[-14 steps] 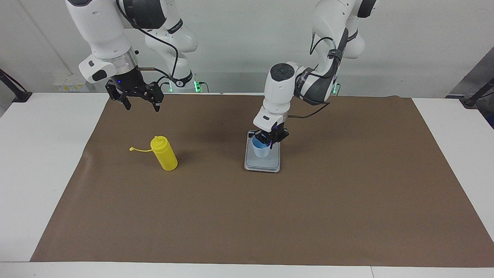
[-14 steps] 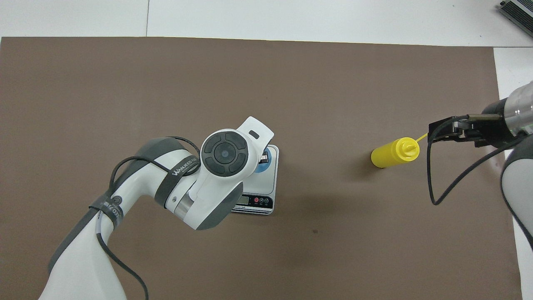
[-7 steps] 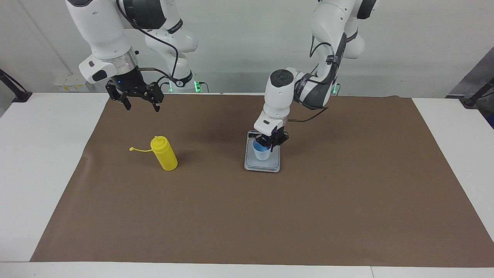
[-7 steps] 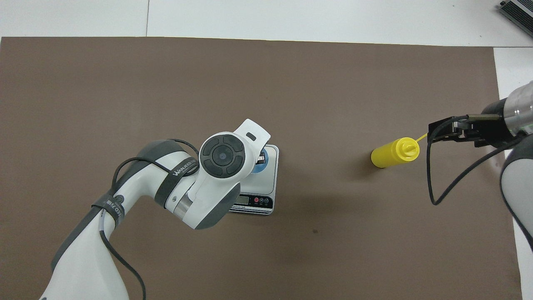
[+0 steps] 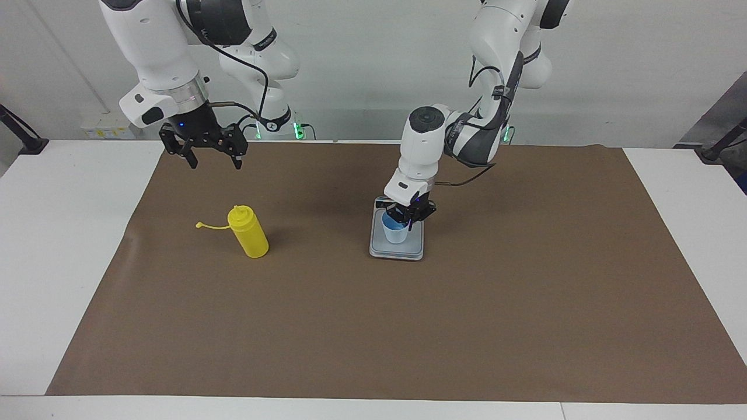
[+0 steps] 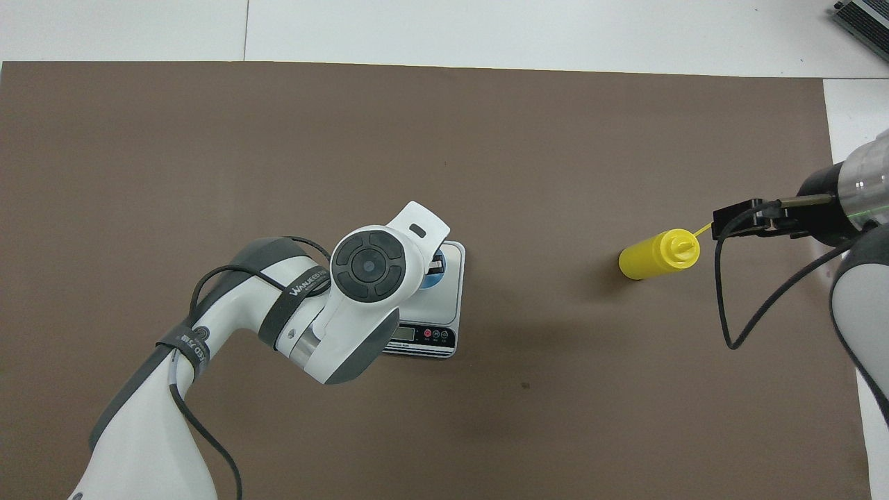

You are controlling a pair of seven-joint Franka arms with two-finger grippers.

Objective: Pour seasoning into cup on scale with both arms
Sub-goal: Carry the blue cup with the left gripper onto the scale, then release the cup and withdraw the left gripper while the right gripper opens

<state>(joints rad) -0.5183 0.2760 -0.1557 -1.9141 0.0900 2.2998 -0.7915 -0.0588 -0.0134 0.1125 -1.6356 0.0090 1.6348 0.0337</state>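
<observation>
The yellow seasoning bottle (image 5: 249,234) stands upright on the brown mat toward the right arm's end, its tethered cap sticking out from its top; it also shows in the overhead view (image 6: 656,255). The light blue cup (image 5: 395,230) stands on the silver-grey scale (image 5: 402,249) at mid-table. My left gripper (image 5: 408,216) points down right over the cup's rim. In the overhead view the left wrist hides it and most of the cup (image 6: 437,278). My right gripper (image 5: 213,161) hangs open and empty above the mat, near the bottle.
The scale's display strip (image 6: 422,335) faces the robots. A brown mat (image 5: 408,338) covers most of the white table. A black cable (image 6: 726,305) loops from the right wrist over the mat beside the bottle.
The left arm's wrist has come down and shifted slightly while its gripper stays at the cup, which now sits a little lower on the scale. The right gripper has barely moved.
</observation>
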